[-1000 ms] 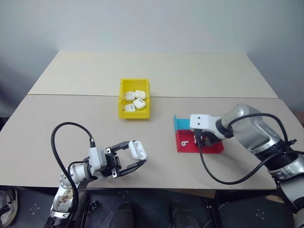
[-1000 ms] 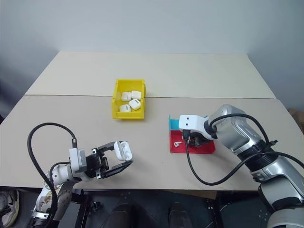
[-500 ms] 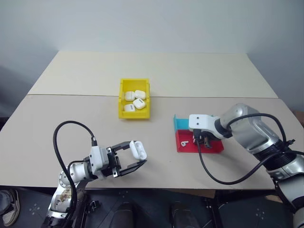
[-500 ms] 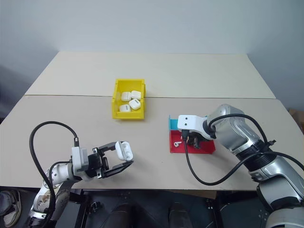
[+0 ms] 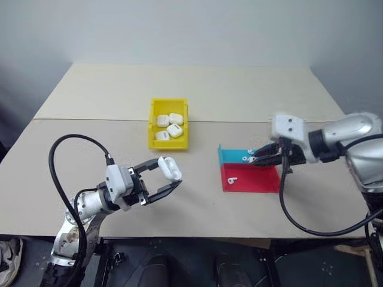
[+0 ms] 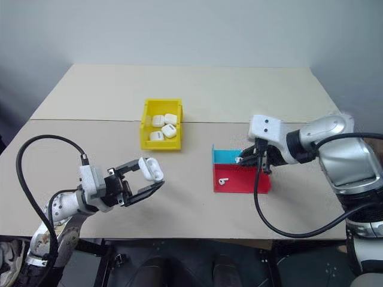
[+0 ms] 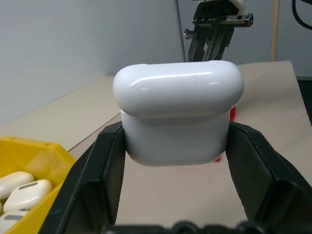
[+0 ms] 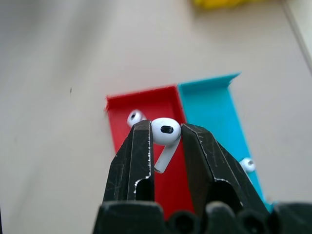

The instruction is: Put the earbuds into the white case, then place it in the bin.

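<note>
My left gripper (image 5: 169, 179) is clamped on the white case (image 5: 169, 168), lid open, held above the counter (image 5: 90, 101) on the near side of the bin (image 5: 169, 124). The bin sits at mid-counter and contains four similar cases. To the right of the bin lies the red-and-blue tray (image 5: 251, 177); one earbud (image 5: 231, 179) rests on its red half. My right gripper (image 8: 165, 134), raised over the tray, is closed on another earbud (image 8: 165, 132), pinching its head between both fingers.
</note>
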{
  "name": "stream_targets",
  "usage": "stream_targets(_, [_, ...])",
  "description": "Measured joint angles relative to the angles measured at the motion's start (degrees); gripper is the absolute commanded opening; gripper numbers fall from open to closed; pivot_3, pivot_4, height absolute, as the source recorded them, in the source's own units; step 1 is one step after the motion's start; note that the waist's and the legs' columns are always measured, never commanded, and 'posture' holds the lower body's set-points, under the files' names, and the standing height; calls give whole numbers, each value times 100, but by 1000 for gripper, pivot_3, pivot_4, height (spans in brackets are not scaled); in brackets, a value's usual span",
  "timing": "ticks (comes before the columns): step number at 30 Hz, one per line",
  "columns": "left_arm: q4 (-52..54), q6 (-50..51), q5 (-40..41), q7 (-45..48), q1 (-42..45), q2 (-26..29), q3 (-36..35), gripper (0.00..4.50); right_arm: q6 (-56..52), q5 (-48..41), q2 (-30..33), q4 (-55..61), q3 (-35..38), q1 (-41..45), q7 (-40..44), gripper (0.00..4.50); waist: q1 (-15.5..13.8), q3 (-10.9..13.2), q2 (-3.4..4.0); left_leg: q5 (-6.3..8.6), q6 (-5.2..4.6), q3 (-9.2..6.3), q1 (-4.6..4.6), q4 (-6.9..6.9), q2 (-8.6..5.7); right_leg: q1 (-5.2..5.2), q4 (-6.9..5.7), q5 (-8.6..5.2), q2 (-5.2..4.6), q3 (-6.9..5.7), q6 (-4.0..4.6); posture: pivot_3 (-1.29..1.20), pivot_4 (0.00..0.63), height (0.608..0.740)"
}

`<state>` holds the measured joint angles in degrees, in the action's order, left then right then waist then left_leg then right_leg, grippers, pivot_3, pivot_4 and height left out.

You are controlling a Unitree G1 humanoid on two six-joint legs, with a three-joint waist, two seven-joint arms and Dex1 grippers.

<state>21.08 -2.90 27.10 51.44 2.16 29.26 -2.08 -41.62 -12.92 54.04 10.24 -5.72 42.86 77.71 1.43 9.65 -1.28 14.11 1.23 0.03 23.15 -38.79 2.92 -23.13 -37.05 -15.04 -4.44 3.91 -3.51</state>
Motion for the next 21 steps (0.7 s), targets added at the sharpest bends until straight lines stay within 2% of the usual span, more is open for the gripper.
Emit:
stream_targets(11, [148,235,138,-92,46,-258,272,2781,415,-1305,-1260,325,947,-33,-856,660,-76,0,-1,0,0,-1,5,-2,-2,1,2,0,-2,-2,0,0,150,740])
stream_targets(14, [141,356,248,-61,202,-333,346,2781,386,-1784,-1989,473,1186,-80,-1427,660,-55,0,-1,0,0,-1,1,-5,-1,1,-6,1,-1,-1,0,0,150,740])
stream_targets(16, [115,485,343,-23,521,-381,385,2781,427,-2019,-2512,607,1229,-79,-1811,660,-44,-1,0,-1,0,-3,-1,-3,0,1,-9,1,2,-1,1,0,150,740])
stream_targets(21, [-191,536,506,283,867,-460,403,2781,1082,-2351,-3008,910,1204,-361,-1827,660,-56,-1,0,0,0,-3,6,-1,-1,1,3,1,0,-3,0,0,150,740])
